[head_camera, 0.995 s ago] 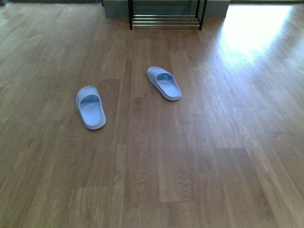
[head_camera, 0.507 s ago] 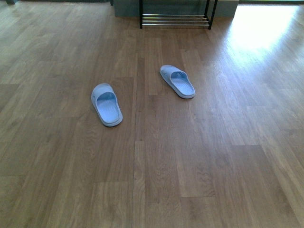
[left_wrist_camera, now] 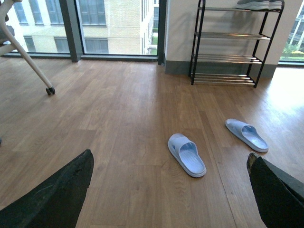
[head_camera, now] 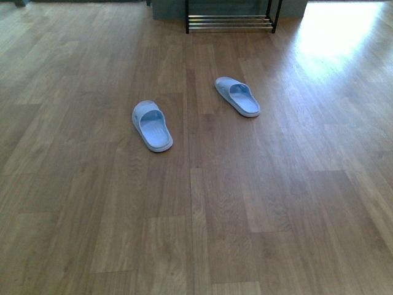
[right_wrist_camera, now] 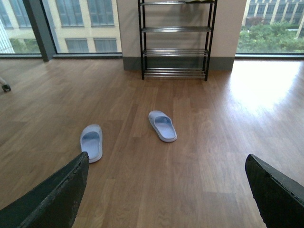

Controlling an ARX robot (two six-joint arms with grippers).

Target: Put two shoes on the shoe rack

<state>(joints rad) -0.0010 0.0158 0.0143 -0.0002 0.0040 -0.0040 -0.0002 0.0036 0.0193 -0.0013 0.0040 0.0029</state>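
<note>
**Front view, left to right.** A pale blue slide, the left shoe [head_camera: 152, 126], lies sole-down on the wooden floor [head_camera: 276, 203]. The right shoe [head_camera: 237, 96], its match, lies farther from the robot and well apart from it. Both toes point roughly toward the far wall, angled a little leftward. The black-framed shoe rack [head_camera: 230, 21] stands against that wall; only its lowest chrome bars show here. Neither shoe touches the rack.

**Left wrist view.** The left end effector [left_wrist_camera: 169, 155] is spread wide, and its dark fingers [left_wrist_camera: 61, 194] grip nothing. Both shoes and the rack's tiers lie ahead of it.

**Right wrist view.** The right end effector [right_wrist_camera: 167, 156] is likewise spread wide, its fingers [right_wrist_camera: 273, 190] empty above bare floor.
</note>
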